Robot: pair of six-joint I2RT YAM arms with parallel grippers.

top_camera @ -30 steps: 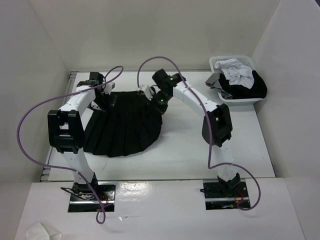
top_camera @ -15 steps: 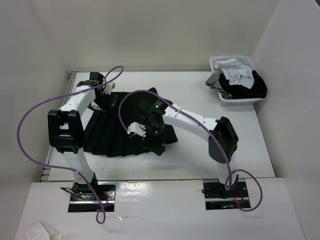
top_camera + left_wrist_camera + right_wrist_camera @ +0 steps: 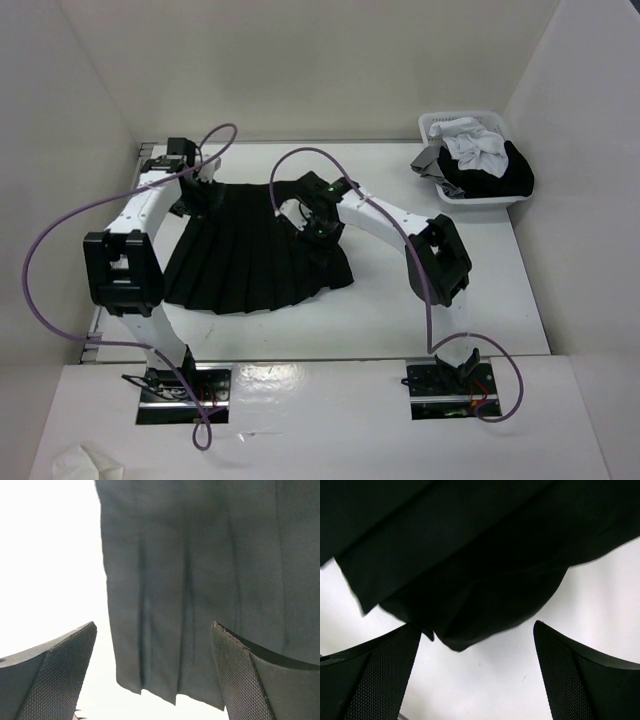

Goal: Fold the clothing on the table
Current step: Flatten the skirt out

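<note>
The clothing, a black pleated skirt, lies flat on the white table, and its right side is spread out to the right. My left gripper hovers open over the skirt's far left corner. In the left wrist view the front left corner of the skirt shows between the spread fingers of the left gripper, not gripped. My right gripper hangs open over the skirt's far right part. In the right wrist view a folded edge of the skirt lies just beyond the right gripper, and only bare table shows between its fingers.
A white plastic basket with white, grey and black garments stands at the table's far right corner. White walls close in the table at the left, back and right. Purple cables loop above both arms.
My right gripper, shut on the skirt's far right corner a second ago, brought it toward the front, opened and drew back. The skirt's right side now lies spread out. The left arm shifted slightly.
</note>
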